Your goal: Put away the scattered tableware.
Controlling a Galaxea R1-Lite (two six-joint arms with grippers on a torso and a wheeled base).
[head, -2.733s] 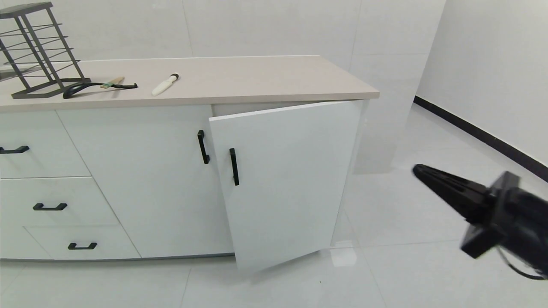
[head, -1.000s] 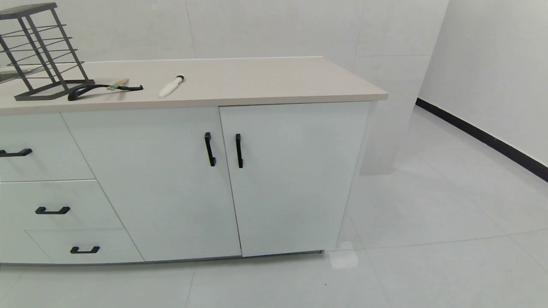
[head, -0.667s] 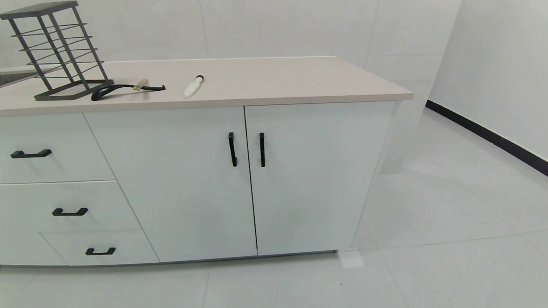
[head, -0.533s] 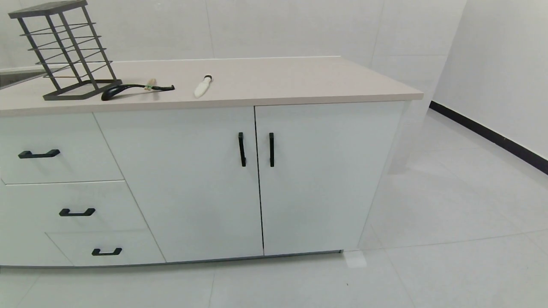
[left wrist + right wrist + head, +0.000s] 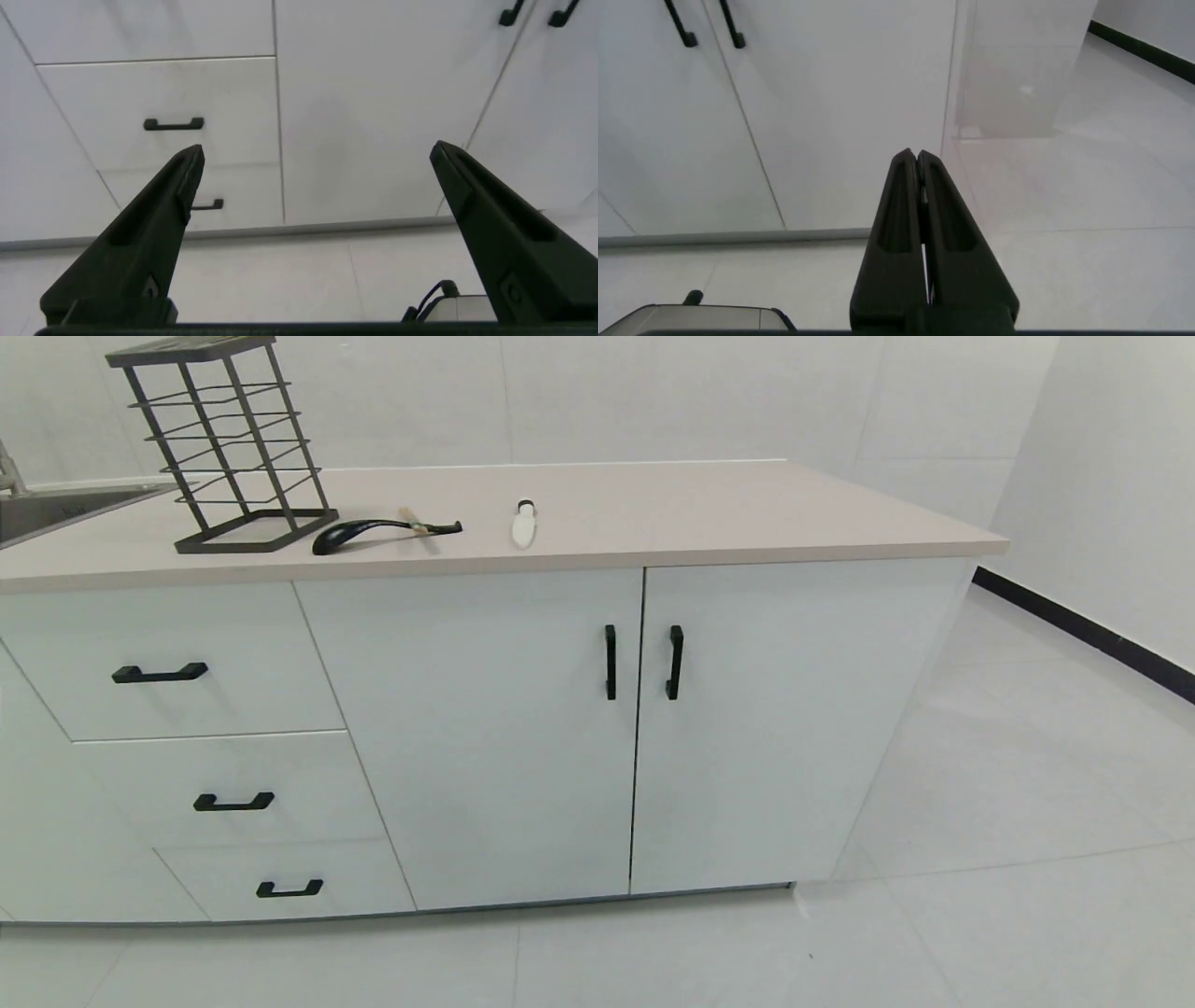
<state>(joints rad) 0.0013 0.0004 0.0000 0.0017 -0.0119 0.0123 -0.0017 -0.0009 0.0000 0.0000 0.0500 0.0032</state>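
**Robot:** The fingers [image 5: 154, 229] of my left gripper [image 5: 316, 154] are spread wide with nothing between them. My right gripper [image 5: 917, 157] has its pair pressed flat together, and it is empty too.

**Operator:** Where is the tableware from there?

**Robot:** It is up on the countertop [image 5: 747, 513], well above both grippers and well apart from them. A black ladle [image 5: 383, 527] lies beside the foot of the wire rack [image 5: 233, 439], and a small wooden-handled utensil [image 5: 411, 516] crosses behind its handle. A white utensil with a black end [image 5: 524, 525] lies apart, farther toward my right gripper's side.

**Operator:** And what is straight ahead of the fingers?

**Robot:** My left pair faces the lower drawers [image 5: 168, 103]. My right pair faces the cabinet doors [image 5: 831, 93], which are both closed flush, with their black handles [image 5: 682, 28] higher up.

**Operator:** Why are the grippers held so low?

**Robot:** I judge it is a carrying posture: there is nothing to grip down here. The spread left pair looks ready to take a piece, and it is nearer the ladle's side.

**Operator:** What's next, then?

**Robot:** Probably raising an arm above the counter edge. The ladle's thin handle lies flat, so I would need to close across it squarely.
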